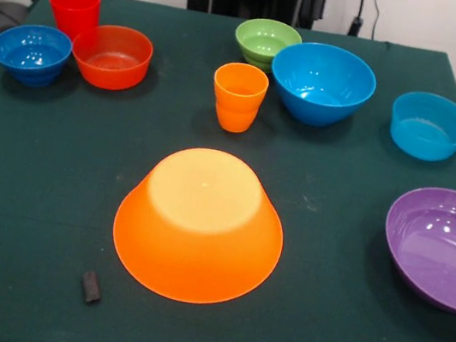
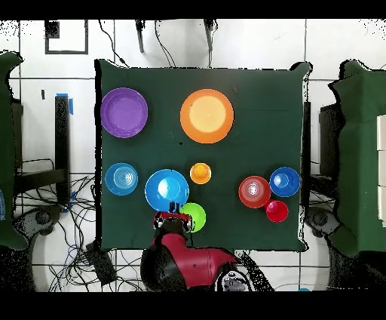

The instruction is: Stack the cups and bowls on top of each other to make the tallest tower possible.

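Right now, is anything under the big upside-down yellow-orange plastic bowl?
Cannot be told. The big yellow-orange bowl sits rim-down on the green tablecloth, so its inside is covered in both views. Nothing rests on its upturned base; a small dark object lies beside it.

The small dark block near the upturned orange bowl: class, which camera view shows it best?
The front view: the small dark block lies plainly on the green cloth, just left of the upturned orange bowl. The overhead view shows that bowl, but the block only as a faint dark spot.

You're in a robotics lab: green-clothed counter point(image 2: 136, 83), cables point(image 2: 53, 219) strewn over taped tile floor point(image 2: 75, 102).
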`<state>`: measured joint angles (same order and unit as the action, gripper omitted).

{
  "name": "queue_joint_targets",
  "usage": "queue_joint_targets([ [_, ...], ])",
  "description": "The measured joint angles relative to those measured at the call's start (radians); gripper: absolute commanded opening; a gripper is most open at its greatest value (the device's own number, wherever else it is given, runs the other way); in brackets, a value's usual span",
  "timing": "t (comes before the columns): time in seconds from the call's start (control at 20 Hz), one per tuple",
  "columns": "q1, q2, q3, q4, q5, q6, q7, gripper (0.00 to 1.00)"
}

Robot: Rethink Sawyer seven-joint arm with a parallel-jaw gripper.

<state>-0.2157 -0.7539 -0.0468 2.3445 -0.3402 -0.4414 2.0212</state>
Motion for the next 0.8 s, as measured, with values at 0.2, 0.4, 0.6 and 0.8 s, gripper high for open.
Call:
queue_joint_targets([
  [0.2,-0.016,-0.011,-0.001,0.016,-0.013,0.0,0.0,0.0],
  [0.4,-0.019,-0.012,-0.008,0.022,-0.022,0.0,0.0,0.0],
  [0.6,-0.004,-0.005,-0.03,0.024,-0.027,-0.008,0.0,0.0],
  [0.8,0.028,0.019,-0.065,0.024,-0.028,-0.041,0.0,0.0],
])
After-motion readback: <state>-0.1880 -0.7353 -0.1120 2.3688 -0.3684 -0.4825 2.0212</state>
